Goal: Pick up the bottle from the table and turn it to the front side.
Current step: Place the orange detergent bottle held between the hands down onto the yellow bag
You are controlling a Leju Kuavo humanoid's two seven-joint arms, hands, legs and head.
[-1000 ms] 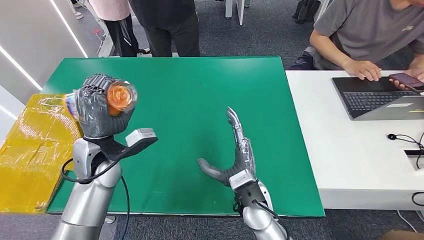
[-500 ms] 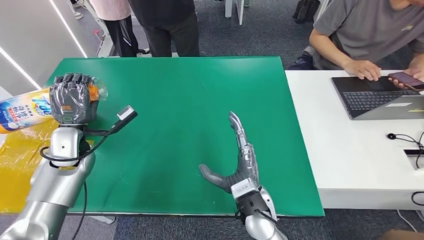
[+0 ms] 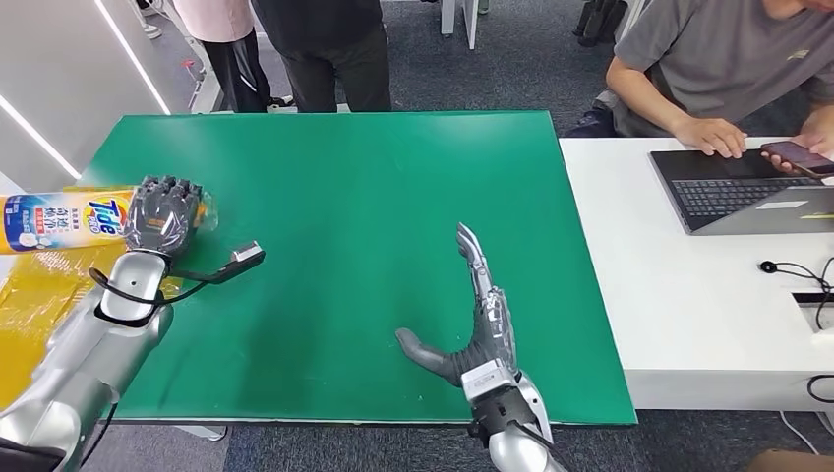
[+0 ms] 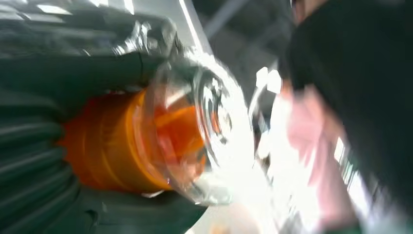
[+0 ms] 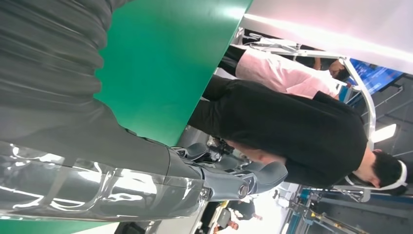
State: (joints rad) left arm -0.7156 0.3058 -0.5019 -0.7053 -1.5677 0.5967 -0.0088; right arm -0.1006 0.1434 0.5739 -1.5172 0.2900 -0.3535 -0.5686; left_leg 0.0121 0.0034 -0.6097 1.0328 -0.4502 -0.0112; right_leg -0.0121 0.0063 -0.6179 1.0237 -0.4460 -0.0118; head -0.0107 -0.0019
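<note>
Two hands share the job unevenly: the left hand (image 3: 160, 213) is wrapped tight around the bottle (image 3: 61, 220) near its orange cap (image 4: 117, 146), holding it on its side at the left edge of the green surface (image 3: 374, 197), body poking out over the yellow-wrapped box (image 3: 34, 295). Its printed label faces up toward the head view. The right hand (image 3: 477, 320) hovers well above the surface with fingers straight and spread, holding nothing. To finish the turn well, the wrist should probably rotate slowly and keep the grip firm near the cap, since the long body sticks out and could lever loose.
</note>
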